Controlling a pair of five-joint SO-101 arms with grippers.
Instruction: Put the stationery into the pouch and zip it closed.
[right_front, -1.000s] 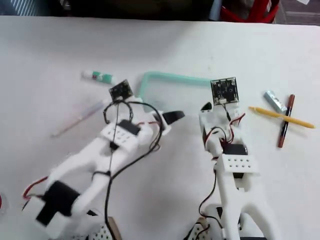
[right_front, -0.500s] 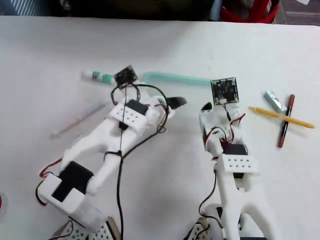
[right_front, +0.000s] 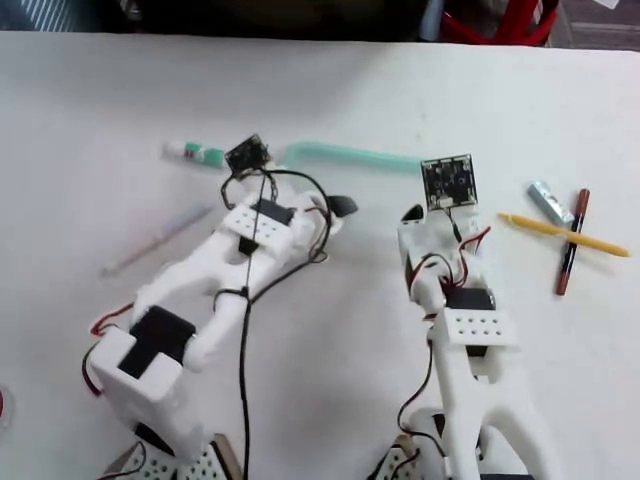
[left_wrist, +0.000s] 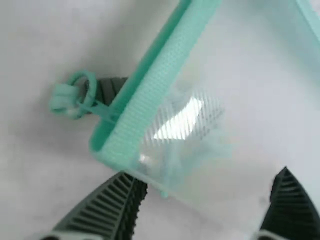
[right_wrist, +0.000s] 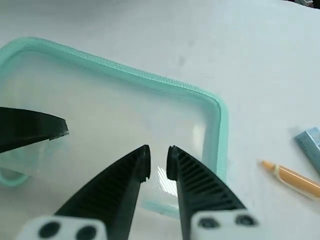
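The clear pouch (right_front: 345, 156) with a mint-green zipper edge lies flat between the two arms. My left gripper (left_wrist: 205, 200) is open and straddles the pouch's corner (left_wrist: 150, 130), beside the zipper pull (left_wrist: 70, 95). In the high view the left gripper (right_front: 337, 209) is at the pouch's left end. My right gripper (right_wrist: 157, 162) is shut, its tips almost touching, over the pouch's clear face (right_wrist: 115, 100). A green-and-white tube (right_front: 196, 152) and a pale pen (right_front: 160, 240) lie to the left. A yellow pencil (right_front: 565, 235), a brown pen (right_front: 572, 240) and a silver-blue piece (right_front: 550, 203) lie to the right.
The white table (right_front: 330, 80) stretches open behind the pouch. Red and dark objects (right_front: 495, 20) stand past the table's far edge. Cables loop over the left arm (right_front: 245, 300). The left arm's dark finger (right_wrist: 30, 127) shows in the right wrist view.
The left arm has swung and pushed its gripper a little farther from the table's front, to the pouch's left corner. The right arm and the stationery have stayed put.
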